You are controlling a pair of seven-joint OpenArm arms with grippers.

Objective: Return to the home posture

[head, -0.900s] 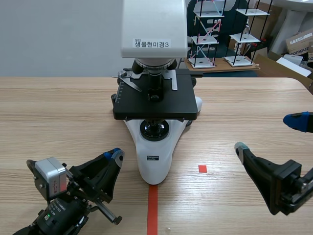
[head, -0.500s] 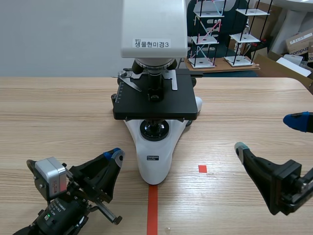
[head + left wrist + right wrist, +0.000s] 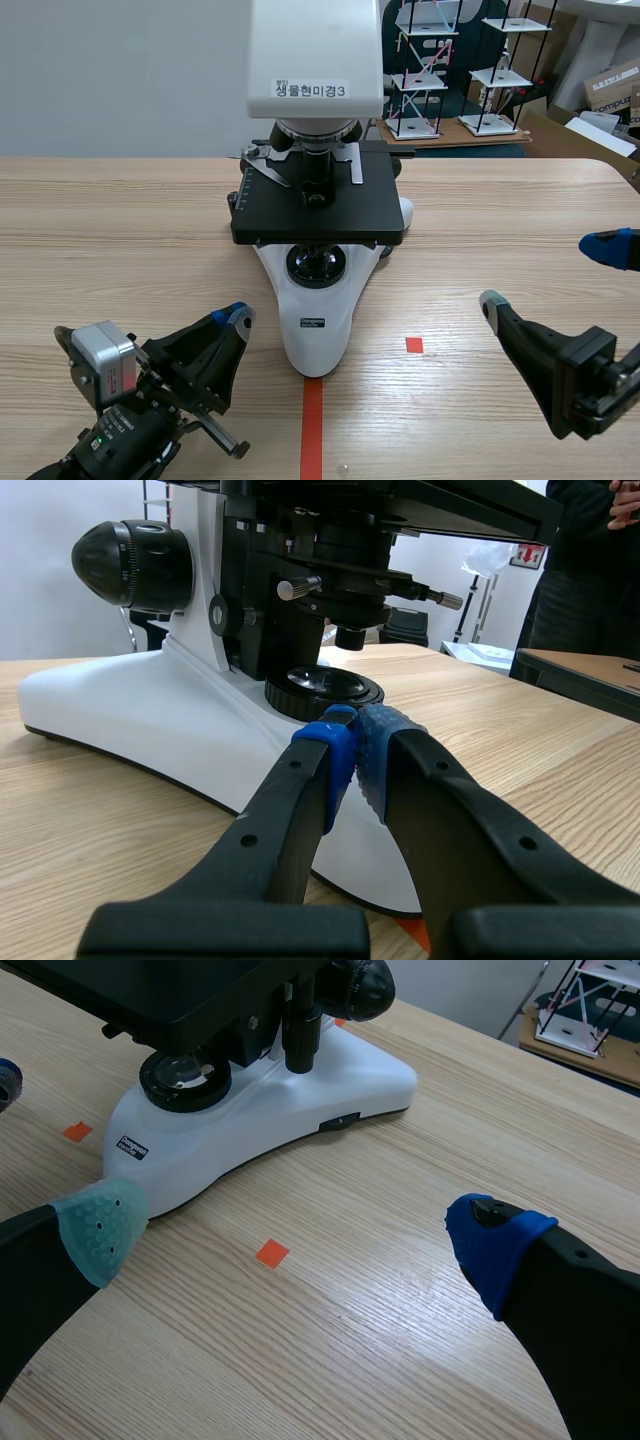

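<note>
A white and black microscope (image 3: 318, 180) stands in the middle of the table, its white base (image 3: 150, 720) (image 3: 270, 1120) pointing toward me. My left gripper (image 3: 236, 315) (image 3: 355, 742) rests low at the near left, just left of the base, shut with its blue pads touching and nothing between them. My right gripper (image 3: 550, 275) (image 3: 300, 1235) sits low at the near right, open wide, one grey-green pad and one blue pad (image 3: 495, 1245) far apart over bare wood. Nothing is held.
An orange-red tape line (image 3: 312, 430) runs from the base toward the near edge, and a small tape square (image 3: 414, 344) (image 3: 271, 1253) lies right of it. Shelving racks (image 3: 455, 65) and boxes stand beyond the table's far right. A person (image 3: 590, 570) stands past the table.
</note>
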